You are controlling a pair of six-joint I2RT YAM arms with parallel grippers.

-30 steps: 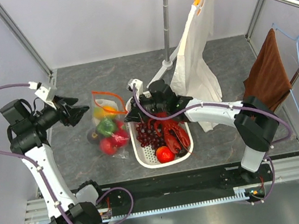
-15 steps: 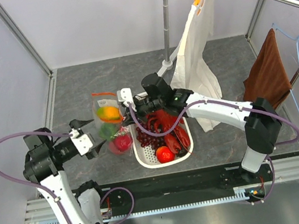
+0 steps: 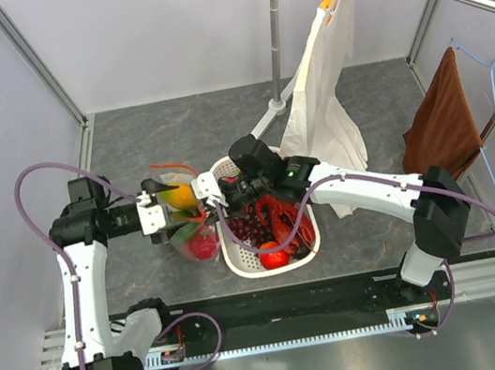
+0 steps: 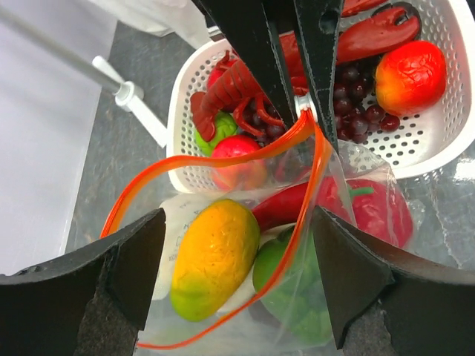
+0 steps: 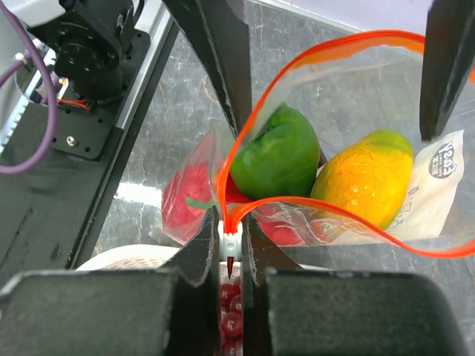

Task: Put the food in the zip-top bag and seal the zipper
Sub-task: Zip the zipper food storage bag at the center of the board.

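– How should the step in hand be carried out?

– On the left, the left claw point(image 4: 237, 215) is spread wide at the mouth of the zip-top bag point(image 4: 349, 170), with one finger to each side. It is judged best that the free lip be taken near its far end, so that the mouth is drawn taut rather than crumpled. Whether the plastic is already touched by either finger cannot be told from these angles.

– And how does the bag look?

– It is seen on the grey surface point(image 3: 172, 131), just beside the white basket point(image 4: 182, 126). It is clear and crinkly, and its orange-red zipper point(image 4: 223, 159) is bowed into an open loop. A yellow-orange piece point(image 4: 215, 256), a green pepper point(image 5: 278, 159) and a red fruit point(image 4: 378, 211) are held inside.

– Further right?

– One end of the zipper is pinched by the right claw point(image 5: 231, 237), which is pressed together on it, so the mouth is held up. A red lobster point(image 4: 237, 85), grapes point(image 4: 360, 115) and a red-yellow fruit point(image 4: 412, 74) lie in the basket. Loading is nonetheless judged finished, and sealing should go ahead.
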